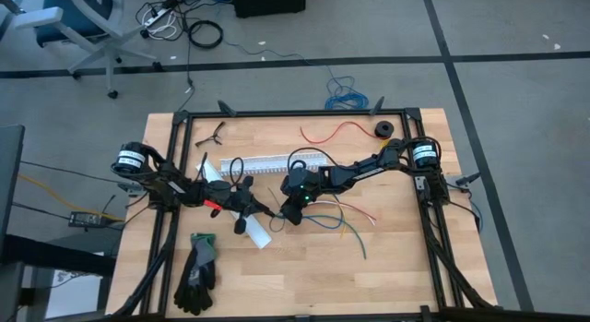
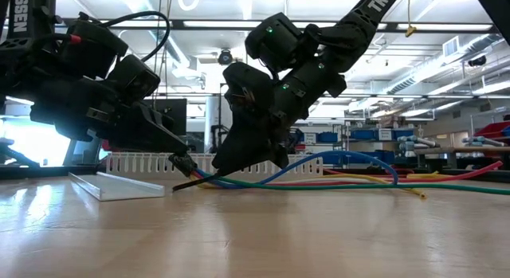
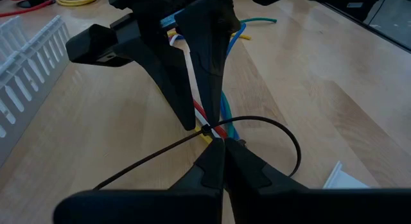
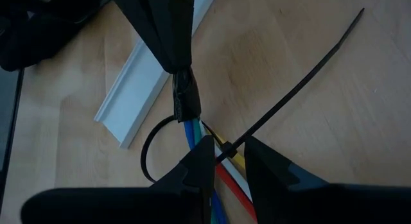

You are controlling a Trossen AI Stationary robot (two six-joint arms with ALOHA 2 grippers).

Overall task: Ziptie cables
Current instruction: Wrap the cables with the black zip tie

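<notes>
Black gloves (image 1: 196,272) lie at the counter's (image 1: 396,267) left front. "TROSSEN" lettering shows on the arms in the low view only. Left end effector (image 3: 221,144), fingers pressed together, pinches a black zip tie looped round the cables (image 4: 192,131) mid-counter. Right end effector (image 4: 228,153), narrowly parted, has them between its fingers. The wrist views show that loop; colored wires trail rightward
</notes>
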